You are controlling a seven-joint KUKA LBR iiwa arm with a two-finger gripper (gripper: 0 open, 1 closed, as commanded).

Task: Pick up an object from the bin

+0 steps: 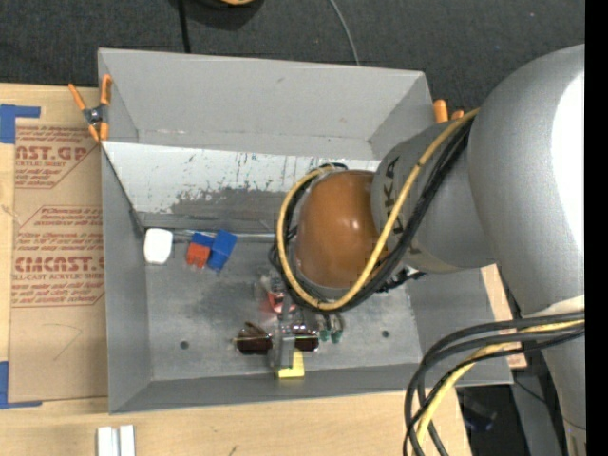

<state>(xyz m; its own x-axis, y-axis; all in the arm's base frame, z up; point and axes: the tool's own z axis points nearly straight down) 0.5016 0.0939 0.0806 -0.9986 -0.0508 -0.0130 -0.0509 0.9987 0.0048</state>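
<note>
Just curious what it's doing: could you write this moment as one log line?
gripper: down in bin | nearest: yellow block, dark brown piece | hold: cannot tell

Grey bin (180,302) with white block (158,246), red block (199,253), blue block (222,248), yellow piece (291,370).

Small yellow block (291,370) on bin (190,326) floor

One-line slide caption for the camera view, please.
Gripper down by a yellow block in the bin; white block, red block and blue block lie further left.
</note>
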